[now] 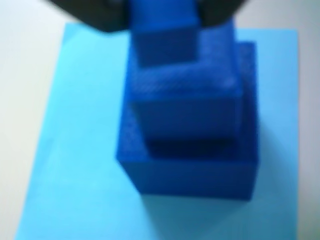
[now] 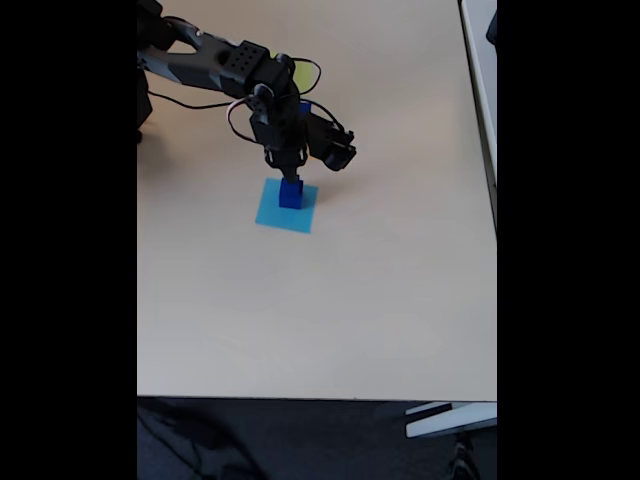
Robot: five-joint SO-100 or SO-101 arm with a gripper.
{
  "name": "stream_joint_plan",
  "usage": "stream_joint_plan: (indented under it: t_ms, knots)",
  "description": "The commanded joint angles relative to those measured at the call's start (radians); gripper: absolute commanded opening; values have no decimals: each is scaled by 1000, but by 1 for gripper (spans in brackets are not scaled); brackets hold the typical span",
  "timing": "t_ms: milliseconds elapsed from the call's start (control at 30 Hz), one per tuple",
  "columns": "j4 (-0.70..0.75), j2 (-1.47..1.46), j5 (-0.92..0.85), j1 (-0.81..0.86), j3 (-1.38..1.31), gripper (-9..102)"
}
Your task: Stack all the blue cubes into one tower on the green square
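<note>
Beige table at centre frame: your gripper clasps the smallest blue cube directly atop the tower, which stands on light-blue paper.

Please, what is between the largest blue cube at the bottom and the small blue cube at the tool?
In the wrist view, one middle-sized blue cube sits between the largest cube and the small cube at the tool.
</note>
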Motion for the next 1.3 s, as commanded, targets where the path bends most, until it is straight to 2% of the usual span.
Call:
stream_joint_plan:
  t_ms: [0,1267]
  knots:
    - [-14,11,-3,3,-51,3]
    - [-25,35,28,-14,23,6]
